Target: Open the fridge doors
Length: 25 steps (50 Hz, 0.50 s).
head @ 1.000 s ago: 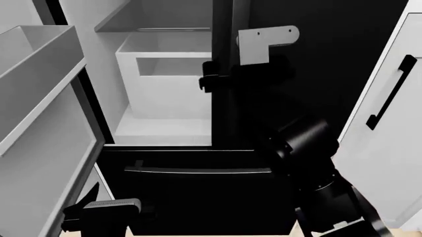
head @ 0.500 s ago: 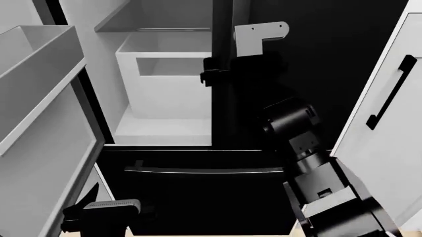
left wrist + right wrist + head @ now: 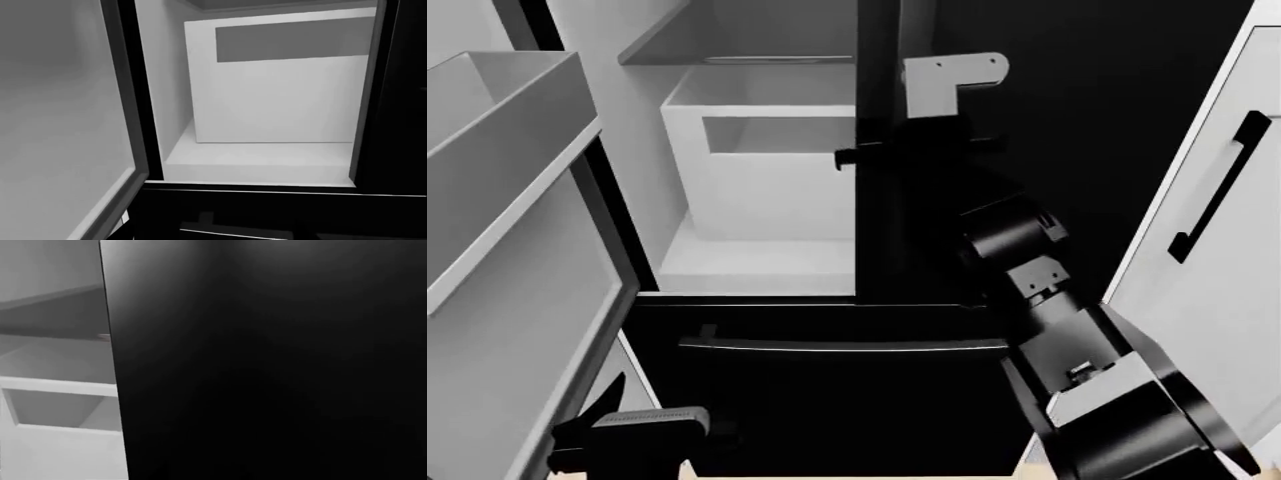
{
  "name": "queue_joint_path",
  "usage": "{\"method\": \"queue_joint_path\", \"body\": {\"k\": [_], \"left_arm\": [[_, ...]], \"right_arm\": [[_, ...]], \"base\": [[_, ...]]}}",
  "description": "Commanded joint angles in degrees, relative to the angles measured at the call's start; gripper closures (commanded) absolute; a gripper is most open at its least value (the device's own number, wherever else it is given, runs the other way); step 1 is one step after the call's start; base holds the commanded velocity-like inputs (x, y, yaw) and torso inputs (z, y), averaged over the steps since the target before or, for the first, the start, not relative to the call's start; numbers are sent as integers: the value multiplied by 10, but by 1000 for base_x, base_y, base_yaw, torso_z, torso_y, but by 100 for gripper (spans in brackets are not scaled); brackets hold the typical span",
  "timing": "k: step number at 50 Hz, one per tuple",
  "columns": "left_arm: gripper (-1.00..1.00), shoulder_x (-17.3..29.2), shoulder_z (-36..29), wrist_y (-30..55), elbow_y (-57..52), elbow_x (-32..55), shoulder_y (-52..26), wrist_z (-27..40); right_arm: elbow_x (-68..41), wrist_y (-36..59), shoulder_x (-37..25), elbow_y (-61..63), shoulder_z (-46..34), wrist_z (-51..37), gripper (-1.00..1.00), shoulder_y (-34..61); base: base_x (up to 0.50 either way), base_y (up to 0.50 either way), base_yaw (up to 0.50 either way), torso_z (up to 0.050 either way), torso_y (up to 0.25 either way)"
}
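The left fridge door stands open at the left of the head frame. The right fridge door, upper centre-right, is shut. My right claw sits at its handle; black on black, I cannot tell whether it grips. Risk: pulling without a firm hold, I would slip off. My left claw is cut off at the lower left; state unclear.

No readable text, label or number appears anywhere

Flat, shadowless greyscale renders, sharp throughout; the glossy black surfaces swallow detail.
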<state>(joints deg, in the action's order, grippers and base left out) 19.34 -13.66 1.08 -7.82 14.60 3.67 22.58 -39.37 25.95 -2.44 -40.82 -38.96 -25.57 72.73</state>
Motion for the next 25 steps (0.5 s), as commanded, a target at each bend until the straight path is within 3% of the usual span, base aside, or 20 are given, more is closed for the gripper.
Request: {"method": "queue_joint_path", "body": {"k": [1,8,25], "left_arm": [[-100,0,-3,2,1,0,-3,2],[-100,4,-2,-2,1,0,2,2],[-100,8,-1,-16,3,5,10,-1]], "right_arm": [[3,12,-30,63,-2,-37,100,-20],[-12,32,-54,134,1,-64,100,-47],[-93,146,-149,442,16,-181,100,-135]], "base": [[0,0,0,0,0],[0,0,-1,0,0],[-1,0,-1,0,1]]}}
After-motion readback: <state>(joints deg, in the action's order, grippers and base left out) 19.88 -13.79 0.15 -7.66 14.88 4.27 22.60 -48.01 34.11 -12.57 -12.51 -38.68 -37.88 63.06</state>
